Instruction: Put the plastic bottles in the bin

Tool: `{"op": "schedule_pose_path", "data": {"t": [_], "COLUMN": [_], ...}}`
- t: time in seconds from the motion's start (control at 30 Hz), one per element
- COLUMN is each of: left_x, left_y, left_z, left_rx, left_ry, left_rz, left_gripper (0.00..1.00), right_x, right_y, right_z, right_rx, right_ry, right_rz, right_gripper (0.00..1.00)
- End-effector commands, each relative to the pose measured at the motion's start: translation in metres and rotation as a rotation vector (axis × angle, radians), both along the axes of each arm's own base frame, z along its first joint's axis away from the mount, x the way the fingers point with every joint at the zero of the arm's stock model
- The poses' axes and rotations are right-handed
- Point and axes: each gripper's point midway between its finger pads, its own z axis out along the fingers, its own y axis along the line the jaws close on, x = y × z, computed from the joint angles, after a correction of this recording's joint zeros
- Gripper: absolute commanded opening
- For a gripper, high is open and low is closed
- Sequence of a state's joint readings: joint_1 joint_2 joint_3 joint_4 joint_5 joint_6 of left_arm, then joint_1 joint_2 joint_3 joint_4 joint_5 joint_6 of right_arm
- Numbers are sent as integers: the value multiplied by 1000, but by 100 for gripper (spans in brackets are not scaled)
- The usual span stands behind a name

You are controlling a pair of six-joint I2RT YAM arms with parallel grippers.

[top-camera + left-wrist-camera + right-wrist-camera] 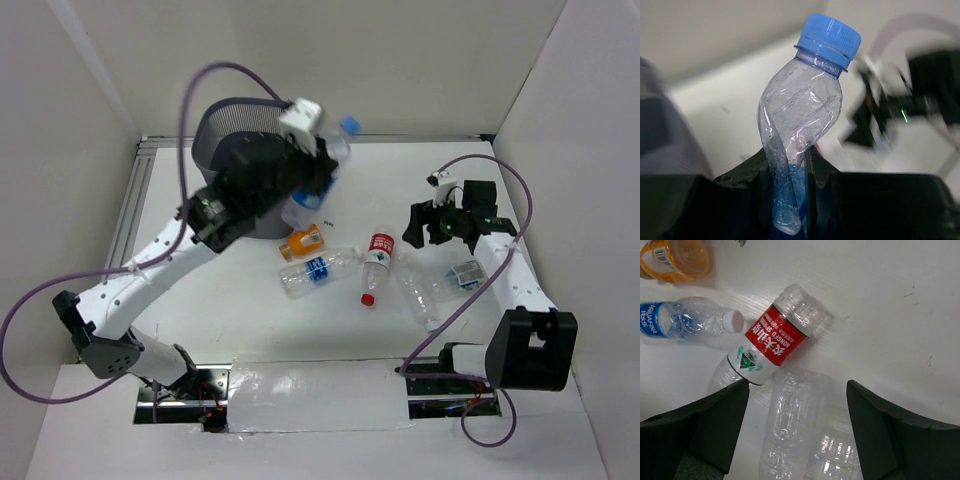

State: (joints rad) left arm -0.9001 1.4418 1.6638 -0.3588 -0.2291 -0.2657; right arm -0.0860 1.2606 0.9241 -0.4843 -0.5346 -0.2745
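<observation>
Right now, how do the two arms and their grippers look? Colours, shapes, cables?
The left arm and the right arm have white links with black joint housings; a thin purple cable loops loosely along each. The left gripper and the right gripper have broad black fingers. A white block sits at the left wrist. I can read no markings.
</observation>
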Motion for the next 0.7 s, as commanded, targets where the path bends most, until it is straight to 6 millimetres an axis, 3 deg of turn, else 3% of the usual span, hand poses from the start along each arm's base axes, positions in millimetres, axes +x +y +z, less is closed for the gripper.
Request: {"op": "schedule_pose_path", "data": {"t": [0.0,0.07,0.1,0.17,0.2,0.27,0.3,0.33,0.4,0.5,0.6,0.67], "left_x": [62,87,111,133,152,169,180,198,214,223,221,203], "left_y": [65,92,118,145,167,183,197,195,202,207,209,184], "left_z": [83,109,108,117,113,106,103,81,59,44,52,69], "left_rx": [-122,-183,-170,-215,-236,-230,-233,-185,-132,-109,-113,-90], "left_ry": [-202,-271,-287,-322,-315,-320,-317,-284,-237,-215,-225,-266], "left_rz": [239,364,466,563,636,697,740,751,786,785,760,674], "left_gripper": [8,8,11,11,16,29,30,40,64,98,100,100], "right_x": [8,-2,-4,-15,-18,-28,-32,-35,-40,-39,-41,-36], "right_y": [14,16,19,26,28,34,36,39,38,24,14,15], "right_z": [15,4,6,3,4,0,-2,-3,-8,-19,-34,-37], "right_rx": [15,1,-12,-3,-19,-10,-21,-20,-56,-129,-180,-196], "right_ry": [-28,12,1,26,14,39,44,55,67,93,154,169], "right_rz": [24,36,62,93,119,154,179,189,182,116,81,83], "right_gripper": [85,87,87,88,88,88,88,88,88,88,88,88]}}
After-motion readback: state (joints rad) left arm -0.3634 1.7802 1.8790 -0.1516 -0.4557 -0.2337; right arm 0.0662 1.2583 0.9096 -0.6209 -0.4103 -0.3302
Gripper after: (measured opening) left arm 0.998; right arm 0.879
